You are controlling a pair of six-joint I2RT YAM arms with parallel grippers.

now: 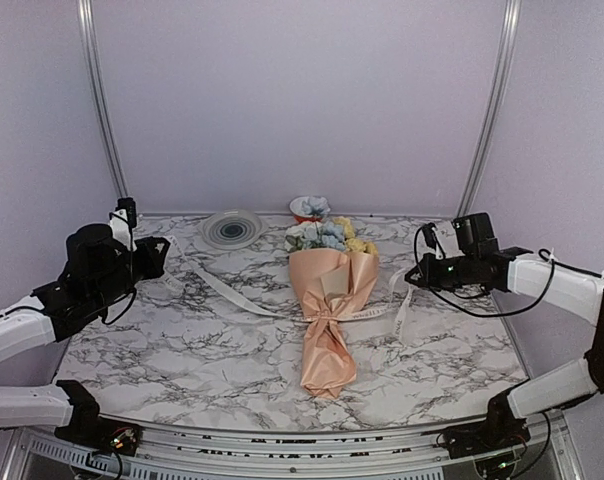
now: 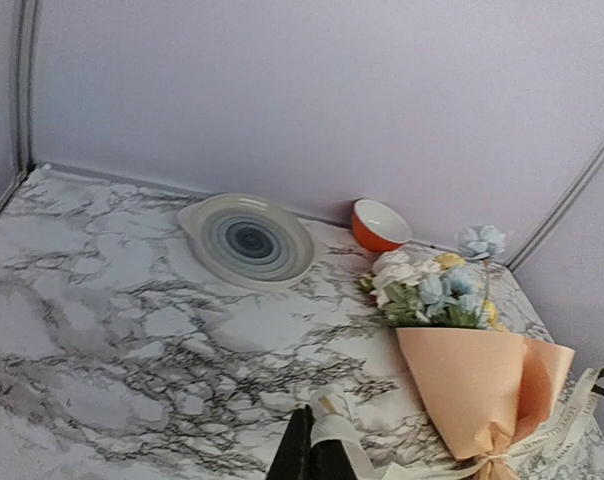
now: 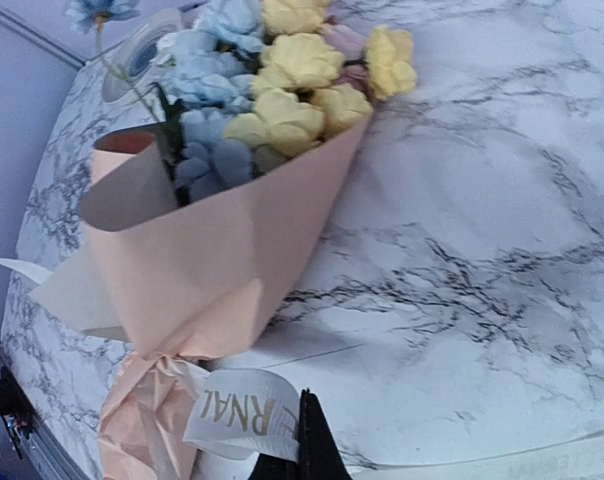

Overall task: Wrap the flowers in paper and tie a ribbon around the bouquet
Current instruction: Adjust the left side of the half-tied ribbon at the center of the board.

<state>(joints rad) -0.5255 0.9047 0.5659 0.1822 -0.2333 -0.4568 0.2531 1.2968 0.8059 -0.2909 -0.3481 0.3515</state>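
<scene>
Because the marble table (image 1: 182,370) carries the bouquet (image 1: 330,300) lengthwise, blooms (image 1: 327,236) at the far end and twisted tail at the near end, its long axis runs straight away from the robot, roughly midway between the two arms. The peach paper (image 1: 332,275) narrows to a waist near the middle. The cream ribbon (image 3: 237,420) crosses that waist at right angles, one strand running out to each side. The left gripper (image 1: 154,255) sits well off to the left and slightly farther back, pinched shut on its ribbon end. The right gripper (image 1: 414,275), the nearer of the two to the waist, is likewise clamped on the printed end. Any tightening pull, as I judge it, must go sideways and apart, across the bouquet's axis rather than along it.
</scene>
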